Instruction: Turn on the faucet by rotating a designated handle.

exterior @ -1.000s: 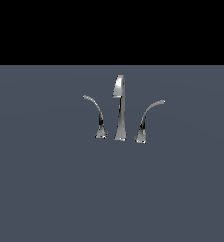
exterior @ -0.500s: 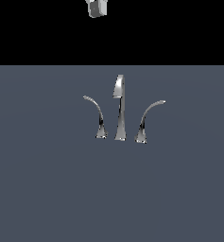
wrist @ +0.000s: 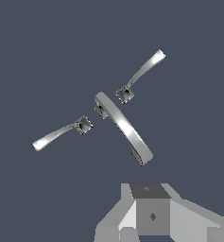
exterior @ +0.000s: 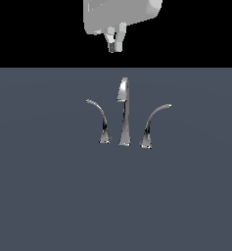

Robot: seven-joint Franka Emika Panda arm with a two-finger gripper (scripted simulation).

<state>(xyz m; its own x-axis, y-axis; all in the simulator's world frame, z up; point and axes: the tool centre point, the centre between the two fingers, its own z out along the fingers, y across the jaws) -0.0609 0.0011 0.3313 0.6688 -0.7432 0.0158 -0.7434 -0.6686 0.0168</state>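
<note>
Chrome handle (exterior: 151,126) | well below pincer (exterior: 115,45) | apart, untouched

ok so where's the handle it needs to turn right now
In the exterior view the handle stands on the grey surface just to the exterior view's right of the tall central spout, curving away from it, untouched, with the gripper hanging above.
</note>
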